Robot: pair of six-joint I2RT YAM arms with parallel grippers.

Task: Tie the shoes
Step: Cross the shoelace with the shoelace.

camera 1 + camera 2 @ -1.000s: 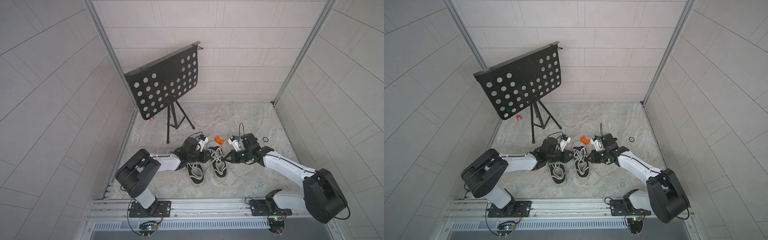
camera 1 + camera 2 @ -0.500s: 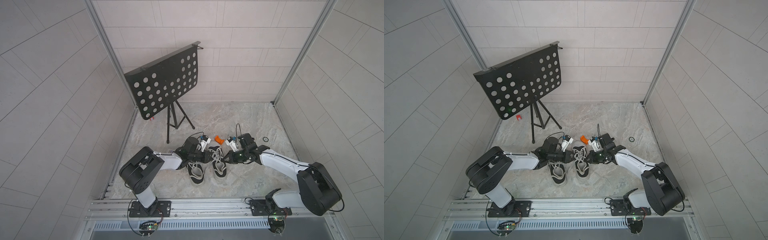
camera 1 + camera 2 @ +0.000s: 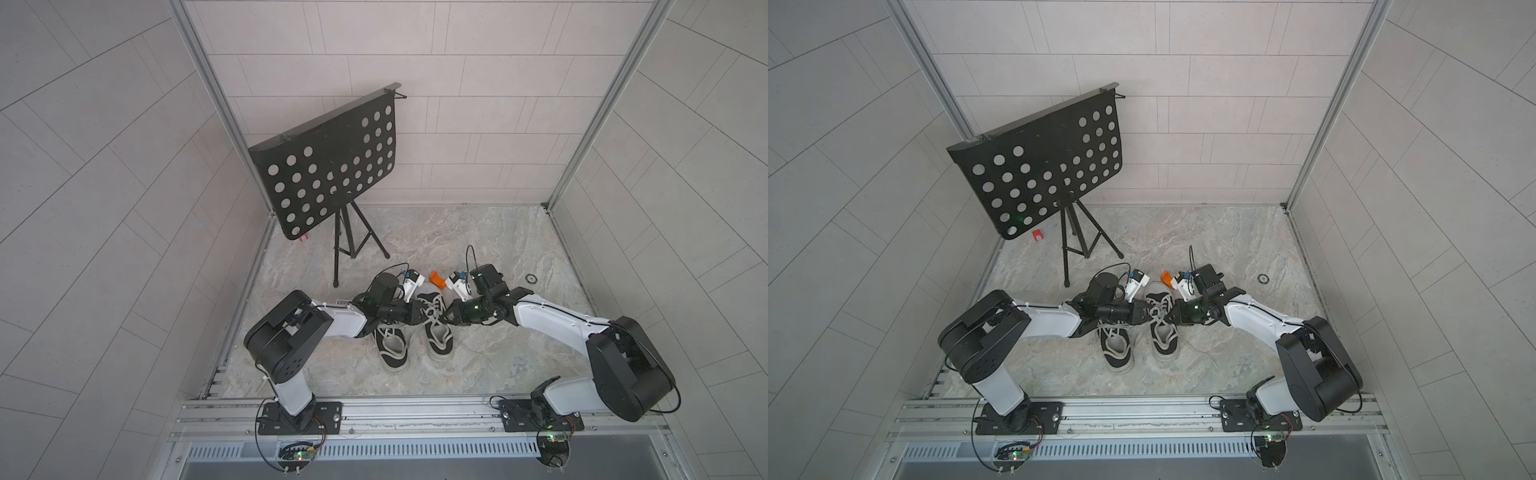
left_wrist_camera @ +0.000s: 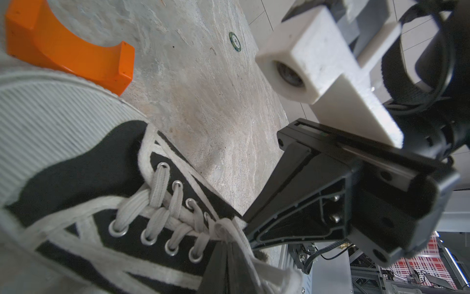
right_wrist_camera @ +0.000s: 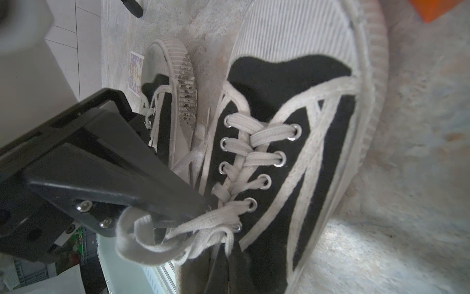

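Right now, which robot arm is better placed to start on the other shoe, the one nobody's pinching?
Left, probably. The left gripper and right gripper both pinch the laces of one shoe. The other shoe lies partly under the left arm, while the right arm would have to reach across.

We log two black shoes [image 3: 1119, 347] side by side on the stone floor [image 3: 1183, 232], toes pointing away from the rail [image 3: 1142, 411]. Left gripper [image 3: 1143, 314] and right gripper [image 3: 1170, 318], both pinched closed, meet over the laces [image 3: 1158, 314] of the shoe nearer the right arm. Orange block [image 3: 1166, 277] just past its toe. Music stand [image 3: 1042, 178] behind.
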